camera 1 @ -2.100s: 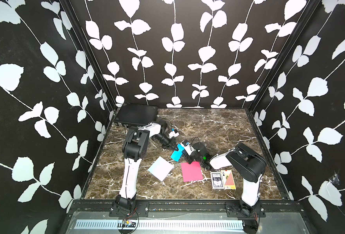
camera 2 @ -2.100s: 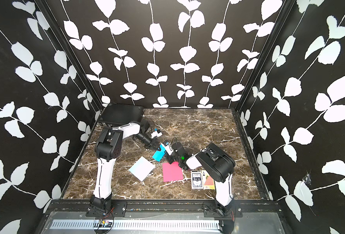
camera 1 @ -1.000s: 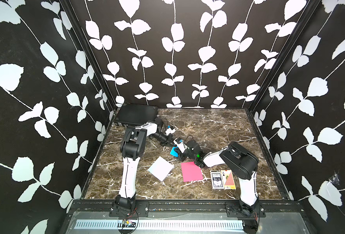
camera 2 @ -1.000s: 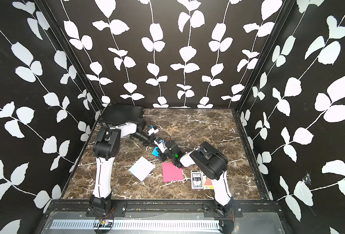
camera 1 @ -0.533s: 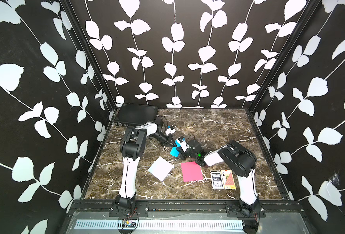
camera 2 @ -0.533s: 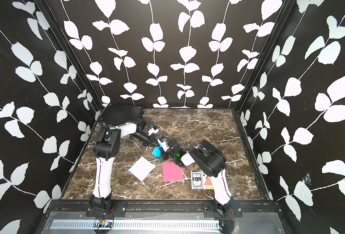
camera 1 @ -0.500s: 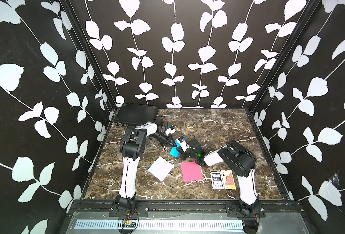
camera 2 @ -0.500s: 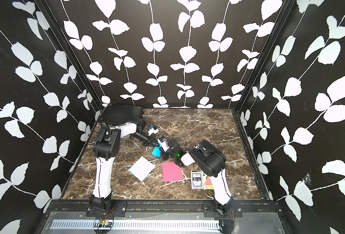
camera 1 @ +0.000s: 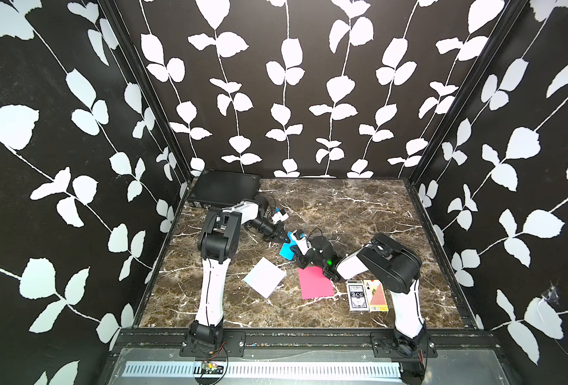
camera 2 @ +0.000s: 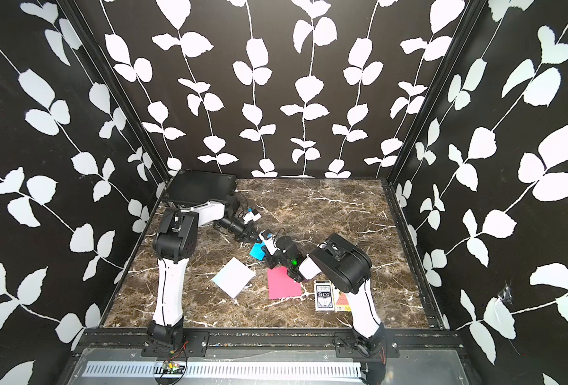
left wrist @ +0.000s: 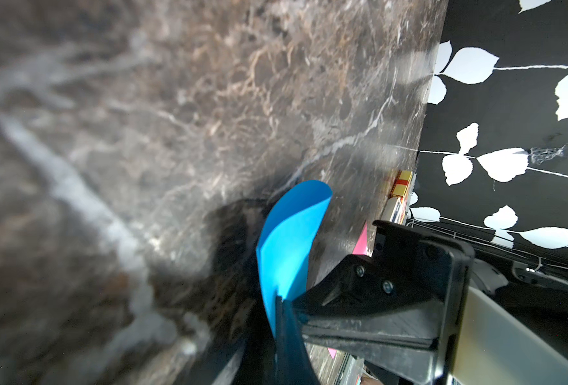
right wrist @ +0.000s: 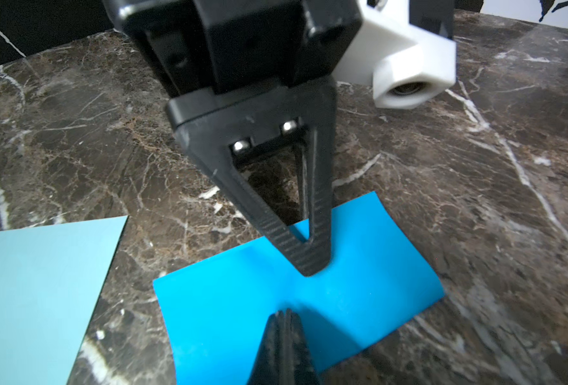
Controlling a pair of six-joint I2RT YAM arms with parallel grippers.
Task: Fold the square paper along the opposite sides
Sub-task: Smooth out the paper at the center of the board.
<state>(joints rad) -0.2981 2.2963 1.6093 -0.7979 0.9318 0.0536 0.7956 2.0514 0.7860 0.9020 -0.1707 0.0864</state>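
At table (camera 1: pixel 342 206) centre, the paper (camera 1: pixel 287 250) lies bowed. The left gripper (right wrist: pixel 311 268) from 11 o'clock and the right gripper (right wrist: pixel 286 315) from 4 o'clock, both closed and empty, press down on it, probably to flatten the fold.

Barely shows the blue paper (camera 1: pixel 286 251) in both top views, partly under the right gripper (camera 1: pixel 296 259), 11 o'clock of the pink sheet (camera 1: pixel 316 283). Crops the light-blue sheet (right wrist: pixel 39 293) in the right wrist view.

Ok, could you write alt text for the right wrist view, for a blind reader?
The shut left hand and right hand rest their tips on a curled blue paper on a marble table. A light blue paper lies apart beside it.
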